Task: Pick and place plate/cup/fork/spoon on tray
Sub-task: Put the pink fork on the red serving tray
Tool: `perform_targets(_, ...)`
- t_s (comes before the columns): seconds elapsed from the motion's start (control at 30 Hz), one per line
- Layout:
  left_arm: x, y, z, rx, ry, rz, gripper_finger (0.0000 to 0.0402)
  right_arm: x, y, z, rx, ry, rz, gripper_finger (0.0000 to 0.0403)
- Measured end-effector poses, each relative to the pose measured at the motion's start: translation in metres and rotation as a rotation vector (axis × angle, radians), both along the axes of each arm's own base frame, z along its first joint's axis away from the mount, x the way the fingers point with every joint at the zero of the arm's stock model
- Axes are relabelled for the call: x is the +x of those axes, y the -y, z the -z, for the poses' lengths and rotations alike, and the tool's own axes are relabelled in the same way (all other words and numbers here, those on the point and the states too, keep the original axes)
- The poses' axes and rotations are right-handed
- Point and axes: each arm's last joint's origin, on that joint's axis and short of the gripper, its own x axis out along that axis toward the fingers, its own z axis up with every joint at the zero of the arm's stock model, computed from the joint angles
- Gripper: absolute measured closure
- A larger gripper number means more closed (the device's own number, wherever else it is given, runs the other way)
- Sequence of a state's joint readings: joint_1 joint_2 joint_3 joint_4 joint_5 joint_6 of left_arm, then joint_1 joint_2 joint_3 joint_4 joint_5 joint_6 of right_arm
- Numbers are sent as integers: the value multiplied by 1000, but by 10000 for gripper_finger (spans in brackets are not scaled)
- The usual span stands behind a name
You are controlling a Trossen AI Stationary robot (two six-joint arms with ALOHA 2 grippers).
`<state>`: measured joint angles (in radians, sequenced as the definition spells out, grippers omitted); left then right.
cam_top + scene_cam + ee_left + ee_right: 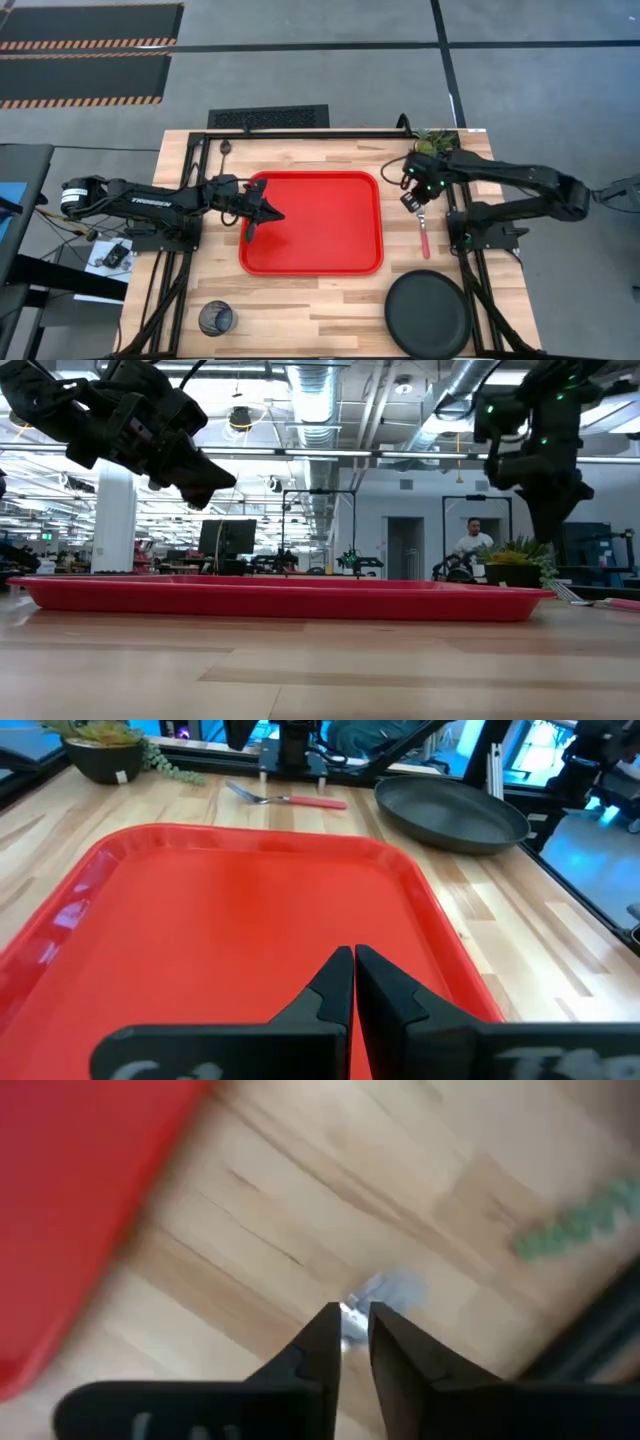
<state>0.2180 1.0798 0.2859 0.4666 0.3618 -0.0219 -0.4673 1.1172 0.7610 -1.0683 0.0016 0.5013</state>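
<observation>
A: Right claw (pixel 413 197) sits above the tine end of the fork (pixel 424 232), on the bare surface (pixel 320 300) just off the tray's right rim. Fingers nearly together; in the wrist view something silvery shows between the tips, but I cannot tell if they grip it or just hover.

B: Left claw (pixel 268 212)?

A: Over the left part of the tray (pixel 330 262), raised, clenched on nothing. Tray holds nothing yet.

B: Other items?

A: Plate (pixel 429 314) near the front right corner, just off the tray. Cup (pixel 216 319) front left. Spoon (pixel 226 152) at the back left, near the edge. Small potted plant (pixel 433 142) just behind the right claw.

B: Risks?

A: Judgement only: the fork lies flat and thin, so a pinch at the tines could slip or skid it across the wood. Held by one end, the handle would swing and might catch the tray lip on transfer. The plant crowds the right arm's back side. The left arm is parked over the tray, so a drop near that side invites a clash.
</observation>
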Motion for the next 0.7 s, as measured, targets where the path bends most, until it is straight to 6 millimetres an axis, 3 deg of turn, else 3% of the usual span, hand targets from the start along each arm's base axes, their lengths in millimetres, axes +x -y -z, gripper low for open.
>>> perform_targets(0.17, 0, 0, 1, -2, -9, 0, 401, 3, -2, 4, 103, -4, 83, 285)
perform_targets(0.37, 0, 0, 1, -2, -8, -1, 401, 7, -25, 5, 133, -58, 179, 237)
perform_targets(0.5, 0, 0, 1, -3, -10, -1, 401, 11, -41, 7, 123, -67, 217, 225)
perform_targets(0.7, 0, 0, 1, -28, -16, 1, 401, 3, -60, 41, 142, -104, 289, 234)
